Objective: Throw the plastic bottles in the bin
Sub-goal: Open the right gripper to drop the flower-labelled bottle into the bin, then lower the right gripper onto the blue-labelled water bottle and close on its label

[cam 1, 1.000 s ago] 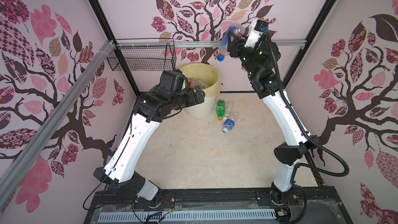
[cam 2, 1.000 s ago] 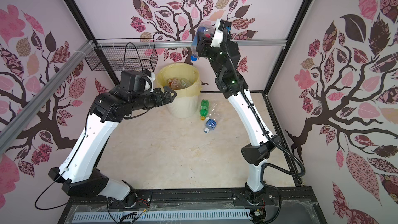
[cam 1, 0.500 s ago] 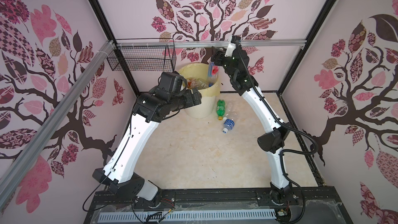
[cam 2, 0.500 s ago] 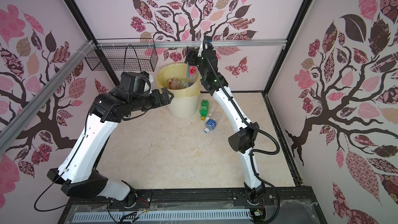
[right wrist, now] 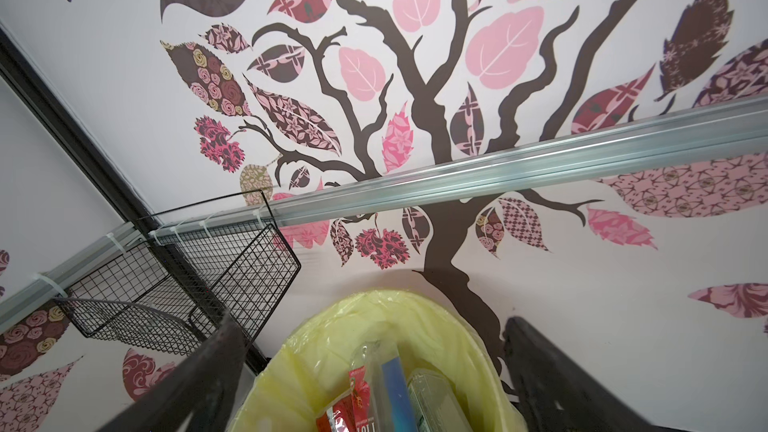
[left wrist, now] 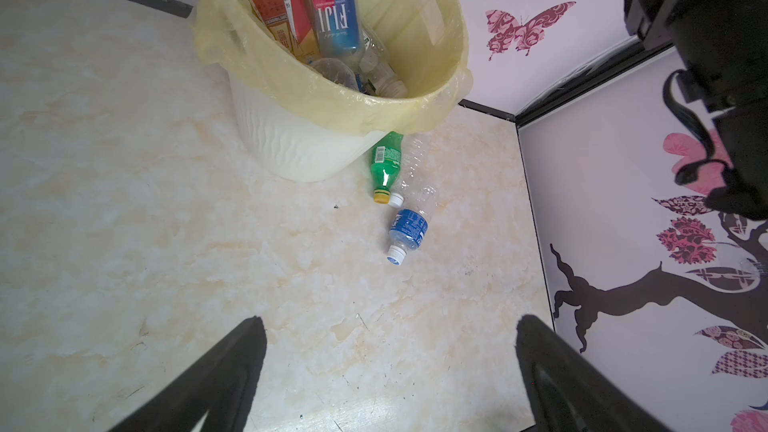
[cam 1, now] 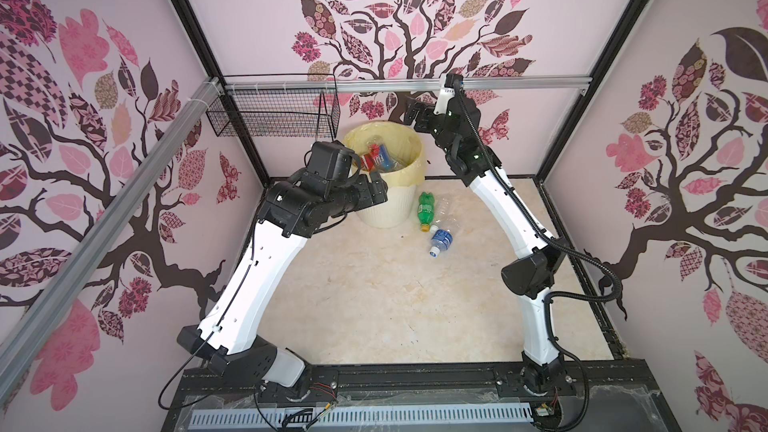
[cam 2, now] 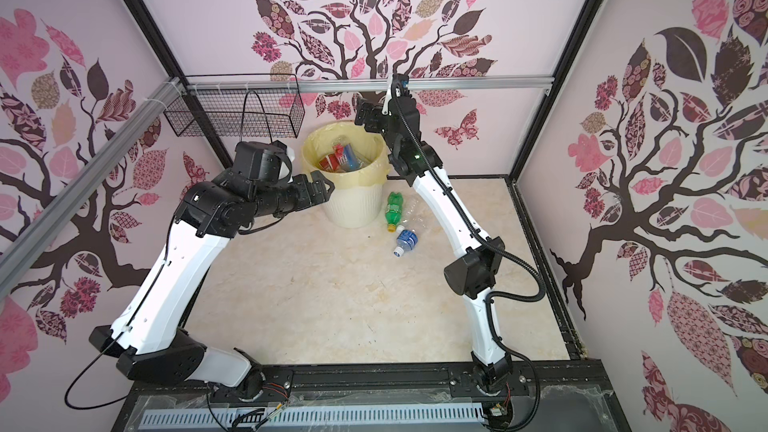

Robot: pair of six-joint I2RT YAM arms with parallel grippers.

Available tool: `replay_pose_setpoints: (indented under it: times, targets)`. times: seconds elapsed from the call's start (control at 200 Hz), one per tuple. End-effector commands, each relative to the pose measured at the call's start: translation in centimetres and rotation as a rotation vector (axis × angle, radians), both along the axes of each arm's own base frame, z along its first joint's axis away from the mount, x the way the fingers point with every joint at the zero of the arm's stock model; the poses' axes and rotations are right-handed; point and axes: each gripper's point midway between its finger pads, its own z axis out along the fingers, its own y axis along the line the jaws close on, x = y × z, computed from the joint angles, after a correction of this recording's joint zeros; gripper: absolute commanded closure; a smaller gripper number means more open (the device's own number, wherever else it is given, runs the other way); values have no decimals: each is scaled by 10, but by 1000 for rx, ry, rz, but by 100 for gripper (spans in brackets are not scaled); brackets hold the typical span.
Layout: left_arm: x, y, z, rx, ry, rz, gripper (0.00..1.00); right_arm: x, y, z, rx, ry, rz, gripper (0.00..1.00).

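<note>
The cream ribbed bin (cam 1: 386, 214) (cam 2: 353, 209) (left wrist: 291, 147) with its yellow bag (right wrist: 291, 351) stands at the back of the floor. Inside lie a blue-labelled clear bottle (left wrist: 336, 14) (right wrist: 392, 384), a red-labelled one (left wrist: 282, 14) and other clear ones. To the bin's right, on the floor, lie a green bottle (cam 1: 424, 209) (left wrist: 386, 164), a bare clear bottle (left wrist: 415, 155) and a small blue-labelled bottle (cam 1: 440, 239) (left wrist: 409, 228). My right gripper (cam 1: 409, 112) (right wrist: 372, 324) hangs open and empty above the bin's mouth. In front of the bin's left side my left gripper (cam 1: 380, 189) (left wrist: 390, 322) is open, holding nothing.
A black wire basket (cam 1: 274, 116) (right wrist: 187, 284) hangs from the aluminium rail (cam 1: 498, 84) on the back wall, left of the bin. Patterned walls close in the back and both sides. My right arm (left wrist: 715, 56) reaches in high beside the right wall.
My right gripper swung down from high at the back to just over the bin and opened. The bottle it held has dropped into the bin. The left arm hardly moved.
</note>
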Motion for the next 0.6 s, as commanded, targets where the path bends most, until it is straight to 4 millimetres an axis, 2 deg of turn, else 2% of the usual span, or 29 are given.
replay_pose_setpoints:
  times: [0.0, 0.215, 0.365, 0.505, 0.57, 0.595]
  targets:
    - [3, 2, -2, -22, -11, 28, 3, -31, -30, 44, 58, -30, -42, 0]
    - [3, -1, -8, -47, -6, 28, 3, -41, -38, 12, 0, 123, -55, 0]
    - [4, -9, -19, -91, 21, 17, 3, -49, -55, -32, -72, 303, -123, 0]
    - [4, -18, -31, -128, 45, 0, 3, -65, -72, -78, -138, 446, -180, 0]
    - [3, -22, -40, -137, 70, -11, 3, -75, -83, -93, -141, 496, -210, 0]
    - [2, -24, -43, -140, 77, -15, 3, -77, -86, -105, -144, 530, -213, 0]
